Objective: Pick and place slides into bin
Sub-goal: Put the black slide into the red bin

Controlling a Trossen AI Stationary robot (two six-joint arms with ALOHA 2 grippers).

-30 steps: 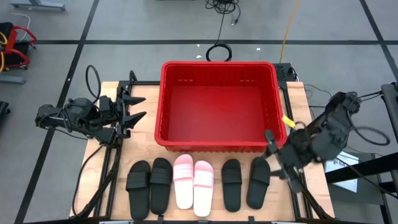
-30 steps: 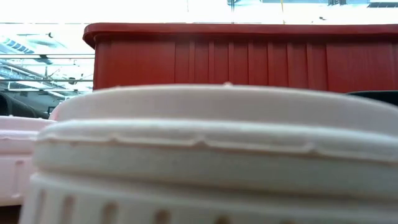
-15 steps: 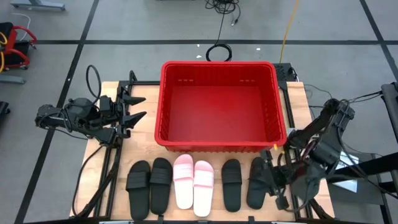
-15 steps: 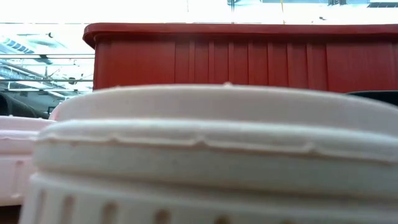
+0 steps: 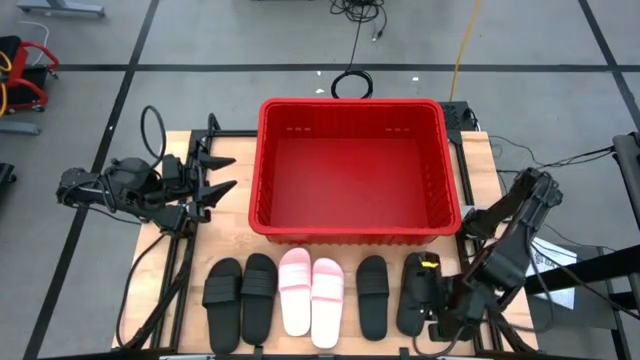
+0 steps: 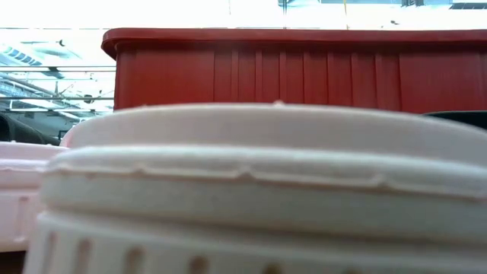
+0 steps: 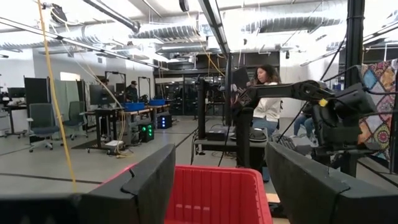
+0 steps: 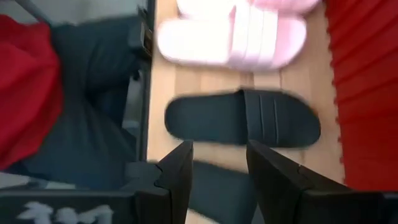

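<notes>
- Six slides in a row along the near edge of the wooden table [image 5: 235,150]: two black [image 5: 241,297], two pink [image 5: 311,291], two black, with the rightmost black slide [image 5: 414,292] under the right gripper [image 5: 428,296].
- Red bin [image 5: 352,170] just behind the row, nothing inside – none of the slides placed yet.
- Right gripper low over the rightmost black slide, fingers [image 8: 176,174] spread apart and holding nothing; in the right wrist view a black slide [image 8: 242,118] ahead of the fingers and another dark sole partly between them.
- Left gripper [image 5: 215,174] parked at the table's left edge beside the bin, fingers apart, empty.
- Likely risks: closing on the sole edge instead of the strap, so the slide slips or twists out on the lift; nudging the neighbouring black slide [image 5: 372,296], set just beside it; catching the bin's rim on the way over – the rim stands well above the soles.
- Pale wood tabletop on a dark frame, grey floor with dark lines, cables around.
- Beyond the table an open workshop: desks, chairs, ceiling ducts, people [image 7: 264,93] farther off.
</notes>
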